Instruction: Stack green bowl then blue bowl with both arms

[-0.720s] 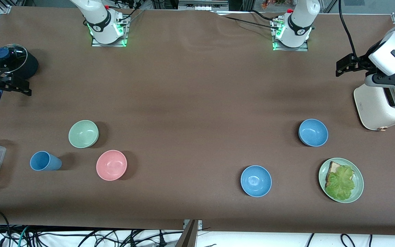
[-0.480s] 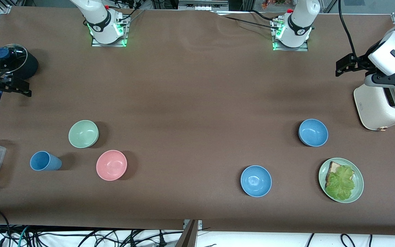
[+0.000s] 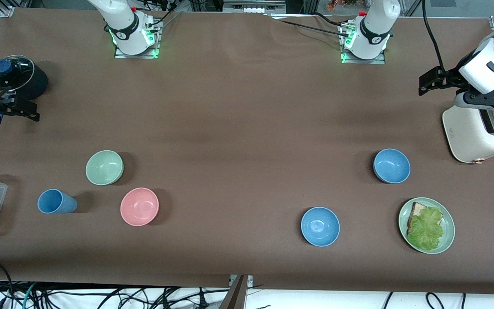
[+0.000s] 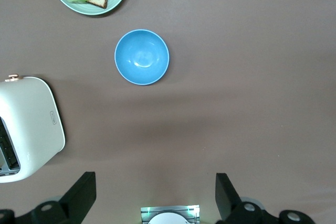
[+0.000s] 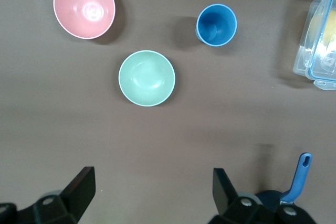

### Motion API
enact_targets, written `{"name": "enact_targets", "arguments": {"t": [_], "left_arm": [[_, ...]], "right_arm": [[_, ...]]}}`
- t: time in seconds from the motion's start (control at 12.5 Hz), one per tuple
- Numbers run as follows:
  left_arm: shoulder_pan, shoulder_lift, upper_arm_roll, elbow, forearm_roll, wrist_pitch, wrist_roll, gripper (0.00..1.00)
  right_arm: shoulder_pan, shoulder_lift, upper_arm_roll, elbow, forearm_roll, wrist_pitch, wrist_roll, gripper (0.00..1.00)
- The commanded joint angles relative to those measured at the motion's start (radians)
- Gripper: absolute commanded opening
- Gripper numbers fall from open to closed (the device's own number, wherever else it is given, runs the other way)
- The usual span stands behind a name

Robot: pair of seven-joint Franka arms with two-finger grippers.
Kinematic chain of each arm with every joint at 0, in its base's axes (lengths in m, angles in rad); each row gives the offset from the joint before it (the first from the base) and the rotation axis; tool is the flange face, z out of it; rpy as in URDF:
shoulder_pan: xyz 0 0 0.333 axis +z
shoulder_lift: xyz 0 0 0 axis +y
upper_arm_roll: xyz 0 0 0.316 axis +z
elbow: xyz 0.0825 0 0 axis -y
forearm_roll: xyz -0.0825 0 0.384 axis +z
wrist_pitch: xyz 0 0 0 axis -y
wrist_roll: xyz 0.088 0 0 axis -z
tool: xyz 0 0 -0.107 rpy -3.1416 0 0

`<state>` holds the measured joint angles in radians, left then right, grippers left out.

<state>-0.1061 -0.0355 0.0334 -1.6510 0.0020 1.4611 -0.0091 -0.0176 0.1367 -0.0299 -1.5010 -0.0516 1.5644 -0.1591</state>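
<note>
Grippers stood open and empty: right gripper (image 5: 149, 192) high above the green bowl (image 3: 104, 167), left gripper (image 4: 155, 195) above one blue bowl (image 3: 391, 165). Risk: mistaking the second blue bowl (image 3: 320, 226), blue cup (image 3: 56, 201) or pink bowl (image 3: 139, 206) for targets.

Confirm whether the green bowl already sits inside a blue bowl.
No, the green bowl stands alone on the table beside the pink bowl, empty and unstacked.
</note>
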Motion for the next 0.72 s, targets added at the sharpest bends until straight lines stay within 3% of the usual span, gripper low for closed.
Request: {"name": "enact_targets", "arguments": {"t": [0.0, 0.16, 0.64], "left_arm": [[-0.006, -0.004, -0.006, 0.019, 0.018, -0.022, -0.011, 1.00], [-0.004, -0.004, -0.032, 0.019, 0.021, -0.022, -0.041, 1.00], [0.008, -0.001, -0.023, 0.019, 0.027, -0.015, -0.031, 1.00]], "right_arm": [[-0.012, 0.011, 0.010, 0.025, -0.007, -0.007, 0.003, 0.99], [-0.010, 0.009, 0.010, 0.025, -0.007, -0.009, 0.006, 0.99], [-0.008, 0.009, 0.011, 0.025, -0.007, -0.009, 0.009, 0.99]]}}
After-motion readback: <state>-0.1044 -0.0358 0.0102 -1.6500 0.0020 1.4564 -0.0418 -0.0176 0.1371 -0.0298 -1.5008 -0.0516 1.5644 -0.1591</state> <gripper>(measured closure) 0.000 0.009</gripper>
